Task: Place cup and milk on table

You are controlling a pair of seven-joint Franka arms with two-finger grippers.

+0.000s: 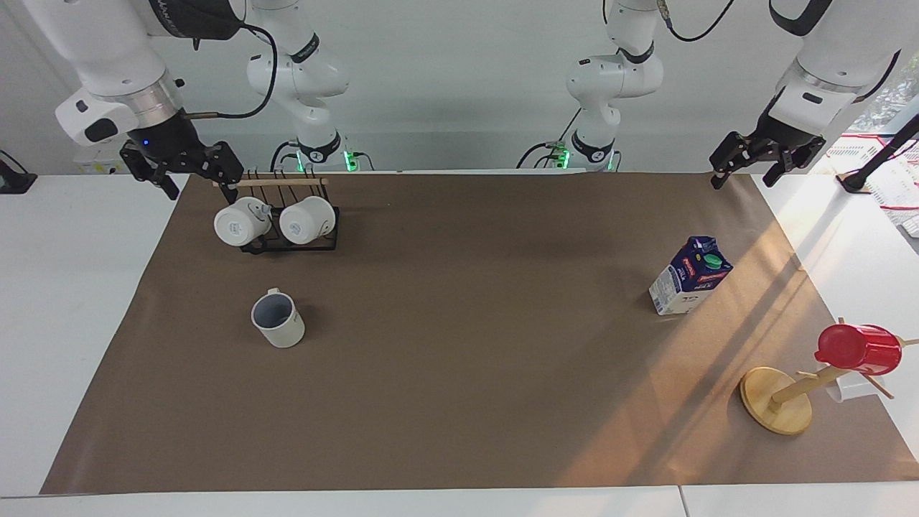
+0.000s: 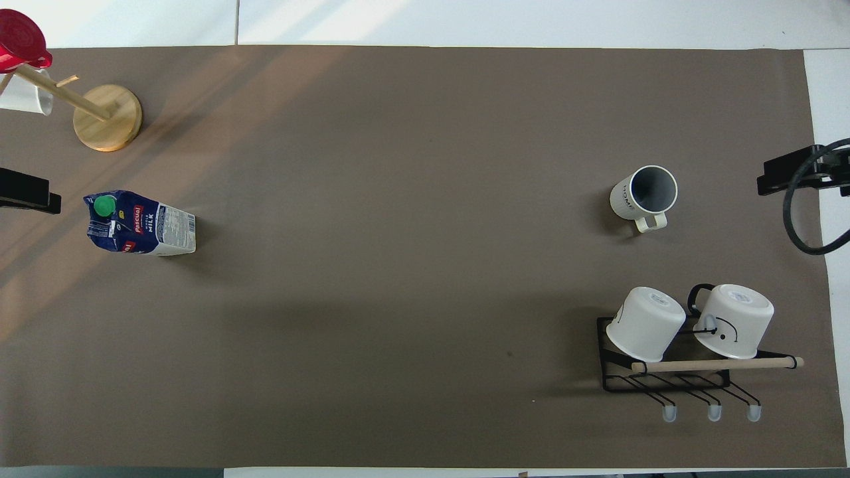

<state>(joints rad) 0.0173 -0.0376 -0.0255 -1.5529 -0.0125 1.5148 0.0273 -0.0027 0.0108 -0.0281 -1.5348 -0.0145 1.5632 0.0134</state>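
Both task items stand upright on the bench (image 1: 459, 431), but handling has not begun and the arms have yet to reach for them. The cup (image 1: 278, 320), cream-white with a grey-blue inside and a small loop handle, stands toward the right arm's end, farther from the robots than the mug rack (image 1: 287, 215). The milk carton (image 1: 689, 276), dark blue above white with a green cap, stands toward the left arm's end. The left tool (image 1: 747, 169) and right tool (image 1: 192, 176) hang open and empty near the bench's robot-side corners.
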